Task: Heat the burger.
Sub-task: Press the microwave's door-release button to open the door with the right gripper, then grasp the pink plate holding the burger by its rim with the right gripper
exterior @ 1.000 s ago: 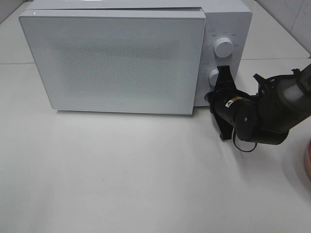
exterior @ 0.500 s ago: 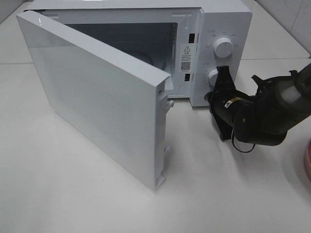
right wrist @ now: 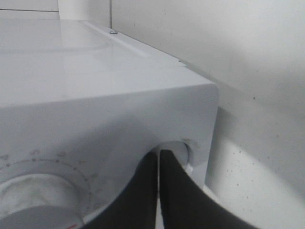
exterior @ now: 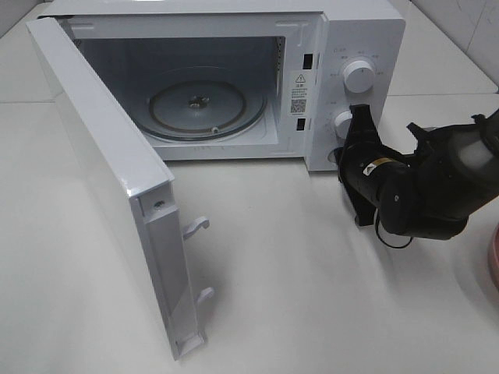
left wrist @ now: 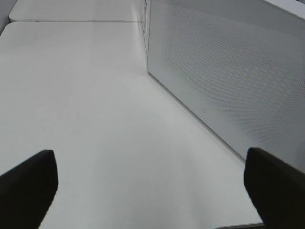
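The burger is out of view in every frame. The white microwave (exterior: pixel 366 31) stands at the back with its door (exterior: pixel 101 179) swung wide to the left, showing the bare glass turntable (exterior: pixel 207 109). My right gripper (exterior: pixel 345 156) is shut, its tips against the round button (right wrist: pixel 183 150) at the bottom of the control panel; the right wrist view shows the shut gripper (right wrist: pixel 158 167) holding nothing. My left gripper (left wrist: pixel 152 191) is open and empty above the table, beside the door's outer face (left wrist: pixel 228 71). It does not show in the exterior high view.
One white knob sits on the control panel above the right gripper. The edge of a pink plate (exterior: pixel 494 257) shows at the far right. The open door reaches toward the table's front left.
The microwave door has swung from shut to wide open toward the left. The right gripper has stayed at the control panel.
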You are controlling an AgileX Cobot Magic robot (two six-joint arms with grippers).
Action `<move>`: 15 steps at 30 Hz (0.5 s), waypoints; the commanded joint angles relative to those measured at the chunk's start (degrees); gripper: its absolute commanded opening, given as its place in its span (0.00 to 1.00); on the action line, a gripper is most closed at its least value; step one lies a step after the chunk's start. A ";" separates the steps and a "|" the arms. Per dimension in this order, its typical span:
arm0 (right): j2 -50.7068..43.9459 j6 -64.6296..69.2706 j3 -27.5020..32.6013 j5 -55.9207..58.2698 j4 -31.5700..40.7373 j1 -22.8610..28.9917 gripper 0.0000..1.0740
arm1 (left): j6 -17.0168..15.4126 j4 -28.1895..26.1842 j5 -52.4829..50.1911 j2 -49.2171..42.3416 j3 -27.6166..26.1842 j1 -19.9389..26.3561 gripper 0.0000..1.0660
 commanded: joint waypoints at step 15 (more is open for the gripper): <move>-10.89 -1.78 9.51 5.10 -4.53 -0.69 0.01 | 0.00 0.11 -0.80 -0.69 0.00 0.00 0.92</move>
